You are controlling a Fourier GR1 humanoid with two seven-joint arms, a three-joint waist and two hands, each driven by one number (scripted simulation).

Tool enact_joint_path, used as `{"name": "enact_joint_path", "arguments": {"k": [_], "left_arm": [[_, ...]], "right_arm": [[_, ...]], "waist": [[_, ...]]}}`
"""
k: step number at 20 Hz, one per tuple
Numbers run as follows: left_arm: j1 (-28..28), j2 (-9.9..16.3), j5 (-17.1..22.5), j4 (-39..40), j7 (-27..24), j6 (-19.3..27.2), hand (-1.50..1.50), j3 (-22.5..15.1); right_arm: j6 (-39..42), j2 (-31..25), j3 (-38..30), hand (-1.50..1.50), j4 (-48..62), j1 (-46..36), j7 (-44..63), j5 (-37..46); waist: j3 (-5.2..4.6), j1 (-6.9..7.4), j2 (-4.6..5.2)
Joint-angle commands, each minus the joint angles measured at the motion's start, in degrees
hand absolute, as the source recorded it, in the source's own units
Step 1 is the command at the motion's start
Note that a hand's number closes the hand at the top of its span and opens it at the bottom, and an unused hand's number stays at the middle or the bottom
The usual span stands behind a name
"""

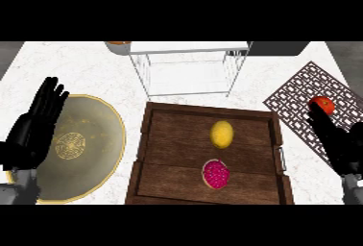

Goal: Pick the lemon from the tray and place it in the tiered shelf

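Yellow lemon (222, 134) lies mid-tray (159, 158), toward its far edge, untouched. Best come straight down, curl round it, miss the pink fruit (216, 174) just nearer, then lift to the wire shelf (188, 67). Right hand (339, 141) open, fingers straight, at counter's right edge; left hand (35, 127) open, resting left.

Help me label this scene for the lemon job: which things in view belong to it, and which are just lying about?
Belong to the job:
lemon
wooden tray
tiered shelf
right hand

Just lying about:
pink fruit on the tray
gold-rimmed plate
patterned mat
red fruit on the mat
left hand, resting open over the plate's left edge
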Motion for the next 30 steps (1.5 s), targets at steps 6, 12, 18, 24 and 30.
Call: {"name": "enact_joint_path", "arguments": {"k": [6,12,18,24,30], "left_arm": [[9.99,-0.60,1.06,10.62,9.71,2.86,0.00,0.06],[11.71,-1.92,2.21,9.42,12.72,1.49,0.00,-2.21],[7.65,-2.37,1.66,9.97,15.90,1.02,0.00,-3.36],[4.31,-4.24,0.63,12.78,15.73,1.23,0.00,-4.08],[3.79,-5.75,-0.41,11.81,16.60,1.83,0.00,-5.75]], "right_arm": [[-30.43,-0.86,-11.36,1.50,-11.08,4.81,-3.69,11.63],[-48.36,12.03,-3.91,-1.50,-17.05,20.54,5.05,17.65],[-53.59,12.97,12.05,-1.50,-33.42,32.80,9.89,32.59],[-48.23,10.36,20.90,-1.50,-45.58,38.23,24.51,46.31],[-36.85,10.64,16.85,-1.50,-49.43,33.36,45.83,56.81]], "waist": [[-0.50,-6.79,-3.49],[-0.13,-5.09,-2.76],[-0.01,-1.35,-2.07],[-0.21,-0.39,-1.50],[-0.27,1.51,-0.97]]}}
